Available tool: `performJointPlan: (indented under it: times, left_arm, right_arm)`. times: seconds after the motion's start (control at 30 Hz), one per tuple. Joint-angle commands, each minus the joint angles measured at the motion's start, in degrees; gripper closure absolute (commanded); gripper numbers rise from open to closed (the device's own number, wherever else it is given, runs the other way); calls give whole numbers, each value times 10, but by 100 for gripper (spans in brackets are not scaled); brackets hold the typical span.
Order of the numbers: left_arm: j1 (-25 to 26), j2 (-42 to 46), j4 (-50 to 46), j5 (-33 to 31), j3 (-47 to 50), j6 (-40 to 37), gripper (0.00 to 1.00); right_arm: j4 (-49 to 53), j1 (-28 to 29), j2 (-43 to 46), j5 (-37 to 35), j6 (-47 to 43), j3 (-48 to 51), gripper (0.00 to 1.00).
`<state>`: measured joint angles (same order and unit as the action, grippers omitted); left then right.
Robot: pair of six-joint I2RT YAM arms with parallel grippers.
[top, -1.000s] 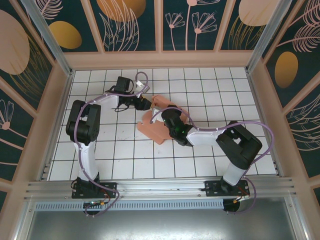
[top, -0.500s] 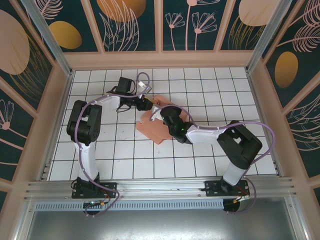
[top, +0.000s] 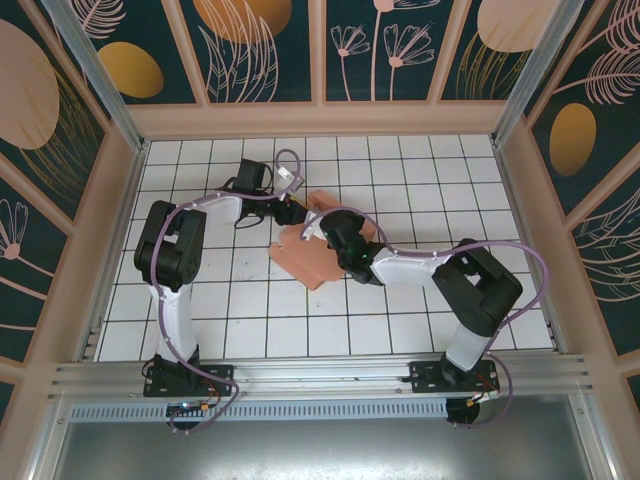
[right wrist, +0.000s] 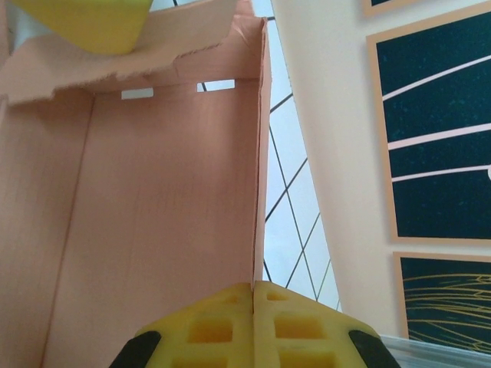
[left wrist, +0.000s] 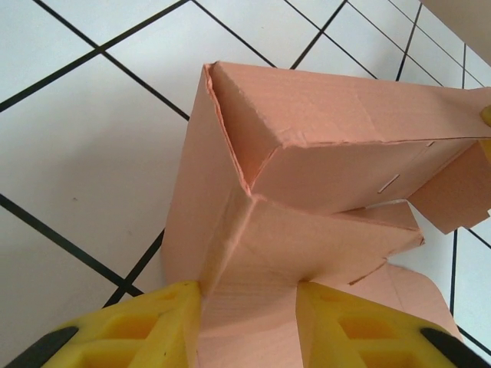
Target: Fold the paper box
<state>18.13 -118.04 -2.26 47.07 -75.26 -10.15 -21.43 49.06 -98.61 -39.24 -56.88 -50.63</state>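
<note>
While the paper box (top: 303,258) is only half formed, I'd call this the wall-raising step, not the locking one yet. It sits on the white tiled table (top: 200,300) right between the two pincers, touching both.

The right pincer (right wrist: 253,310) has its tips pressed together on the near end of one side wall, with the thin card nipped in the seam. That wall stands upright straight ahead of it, and a wide panel spreads off to its left. Far ahead of it, the end wall shows two little slots (right wrist: 138,93).

The left pincer (left wrist: 249,326) comes in from the opposite end. A folded strip of card fills the gap between its yellow fingers (left wrist: 173,314) and looks clamped there, with a box corner rising just beyond the tips.

Next move, my guess: the end flap has to roll over the end wall so its tabs drop into those slots. The right side would need to hold its wall square while the left pushes over and down without creasing the card.

Hard-to-tell stuff:
- From above, both wrists cover the corner being worked.
- The flap edge far ahead of the right pincer looks ragged, and I can't say if it's torn or just die-cut.
- I can't find the tabs themselves.
- The near part of the box is cut off in both wrist views.
</note>
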Motion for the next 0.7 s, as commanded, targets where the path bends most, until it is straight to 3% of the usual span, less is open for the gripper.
performJointPlan:
  times: [0.0, 0.67]
  left_arm:
    - [3, -3, 11, -11, 0, 7, 63]
    - [4, -31, -3, -29, -22, 17, 68]
  right_arm:
    - [-28, -3, -24, -22, -22, -3, 100]
    - [-36, 13, -23, -25, -34, -17, 100]
